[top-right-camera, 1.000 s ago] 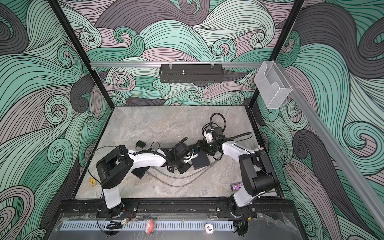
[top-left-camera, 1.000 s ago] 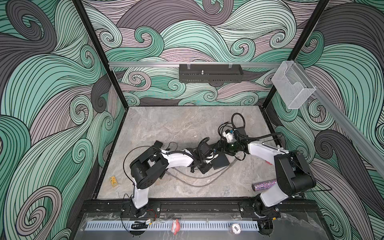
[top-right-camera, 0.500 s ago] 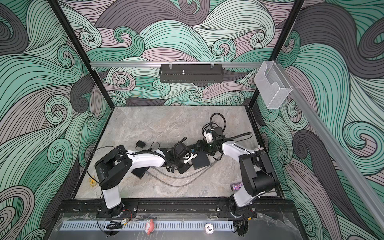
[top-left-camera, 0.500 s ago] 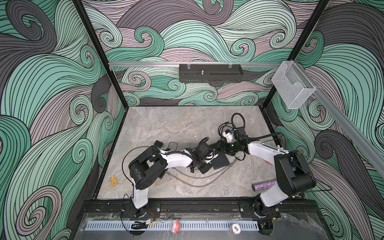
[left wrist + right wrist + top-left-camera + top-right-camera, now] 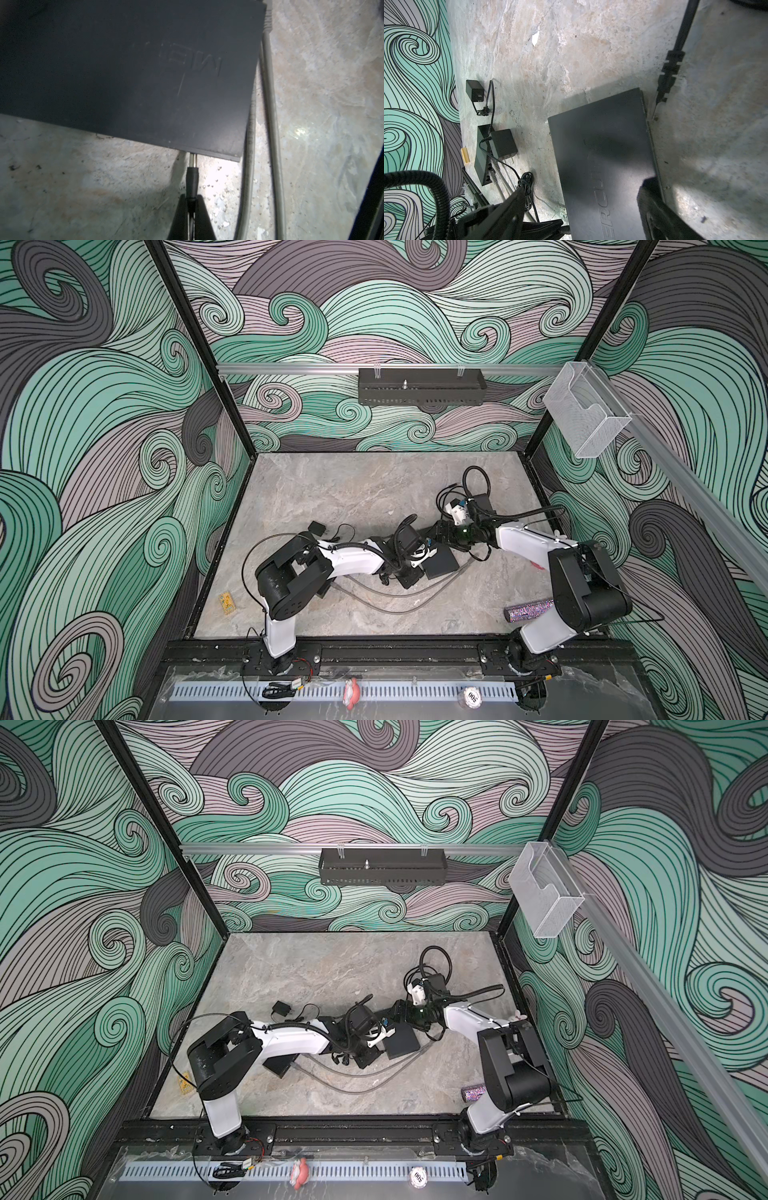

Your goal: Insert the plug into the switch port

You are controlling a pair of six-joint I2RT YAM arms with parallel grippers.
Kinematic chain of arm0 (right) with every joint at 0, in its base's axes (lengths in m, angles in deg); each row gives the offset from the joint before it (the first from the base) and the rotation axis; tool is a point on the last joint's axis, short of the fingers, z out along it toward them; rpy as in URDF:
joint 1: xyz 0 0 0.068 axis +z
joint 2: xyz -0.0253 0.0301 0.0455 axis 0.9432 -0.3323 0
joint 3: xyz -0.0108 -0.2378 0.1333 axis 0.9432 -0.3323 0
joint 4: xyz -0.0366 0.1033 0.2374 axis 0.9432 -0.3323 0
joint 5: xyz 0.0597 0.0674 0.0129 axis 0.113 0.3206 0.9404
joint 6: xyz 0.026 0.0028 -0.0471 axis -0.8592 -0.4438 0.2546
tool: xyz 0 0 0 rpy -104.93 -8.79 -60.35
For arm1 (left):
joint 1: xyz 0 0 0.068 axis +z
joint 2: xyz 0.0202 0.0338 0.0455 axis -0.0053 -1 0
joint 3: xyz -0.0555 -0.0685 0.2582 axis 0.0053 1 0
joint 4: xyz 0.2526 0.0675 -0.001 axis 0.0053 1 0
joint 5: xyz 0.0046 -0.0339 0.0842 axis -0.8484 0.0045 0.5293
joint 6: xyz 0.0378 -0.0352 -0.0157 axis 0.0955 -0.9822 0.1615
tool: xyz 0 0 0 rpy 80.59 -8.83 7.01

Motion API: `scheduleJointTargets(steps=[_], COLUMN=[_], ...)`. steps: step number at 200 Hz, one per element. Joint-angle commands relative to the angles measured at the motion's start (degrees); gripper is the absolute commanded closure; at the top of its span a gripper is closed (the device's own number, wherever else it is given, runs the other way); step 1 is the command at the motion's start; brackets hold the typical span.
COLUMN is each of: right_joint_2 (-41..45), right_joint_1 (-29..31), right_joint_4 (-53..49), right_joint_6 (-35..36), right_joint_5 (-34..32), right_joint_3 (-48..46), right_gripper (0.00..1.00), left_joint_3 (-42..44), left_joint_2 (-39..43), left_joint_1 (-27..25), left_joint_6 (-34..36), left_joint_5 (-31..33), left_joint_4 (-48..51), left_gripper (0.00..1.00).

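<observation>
The switch (image 5: 440,563) is a flat black box lying on the stone floor, seen in both top views (image 5: 402,1043). My left gripper (image 5: 191,197) is shut on the black barrel plug (image 5: 192,180). The plug's metal tip meets the switch (image 5: 145,72) at its near edge, close to a corner, and a short piece of bare metal still shows. My right gripper (image 5: 583,189) stands open across the switch (image 5: 602,155). One of its fingers (image 5: 652,199) lies over a long edge, and the other finger (image 5: 517,199) is off to the side above the floor.
Two grey network cables (image 5: 395,601) curve over the floor in front of the switch. A second small switch (image 5: 483,155) with a power adapter on it lies under the left arm. Another adapter (image 5: 318,527), a glittery cylinder (image 5: 528,612) and a loose black connector (image 5: 670,68) are nearby.
</observation>
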Motion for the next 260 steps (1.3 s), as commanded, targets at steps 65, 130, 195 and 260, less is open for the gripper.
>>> scheduleJointTargets(steps=[65,130,195,260], right_joint_2=[-1.2,-1.5,0.9,2.2], right_joint_1=[-0.3,-0.3,-0.3,-0.3], right_joint_4=[-3.0,-3.4,-4.4,-4.4], right_joint_6=[0.7,0.9,1.0,1.3], right_joint_5=[-3.0,-4.7,-9.1,-8.8], right_joint_3=[-1.9,-3.0,-4.2,-6.2], right_gripper=[0.14,0.14,0.12,0.13], left_joint_3=[-0.9,-1.5,-1.7,-1.8], left_joint_2=[1.3,1.1,1.6,1.8], left_joint_1=[0.3,0.3,0.3,0.3], left_joint_6=[0.5,0.4,0.6,0.6], left_joint_5=[1.1,1.4,1.3,1.3], left_joint_4=[0.4,0.5,0.8,1.0], left_gripper=[1.0,1.0,1.0,1.0])
